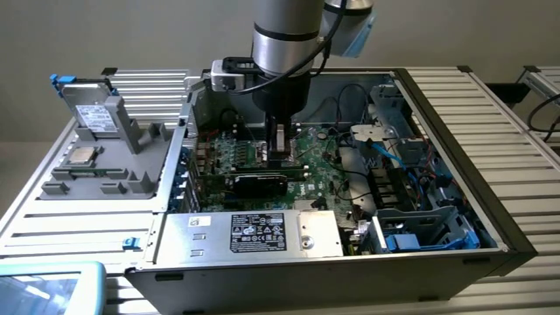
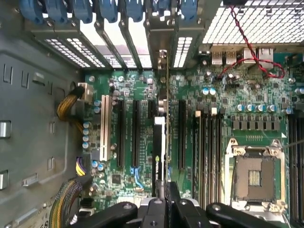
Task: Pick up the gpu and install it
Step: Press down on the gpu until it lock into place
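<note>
Plain grey wall [image 1: 131, 33], slatted metal table [image 1: 516, 138], even light

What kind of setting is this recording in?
Most likely a PC-assembly test bench. An open computer case lies on a slatted metal table, its motherboard exposed. Beside it a gray fixture holds parts. The arm's tool is shut on the gpu above the slots.
</note>
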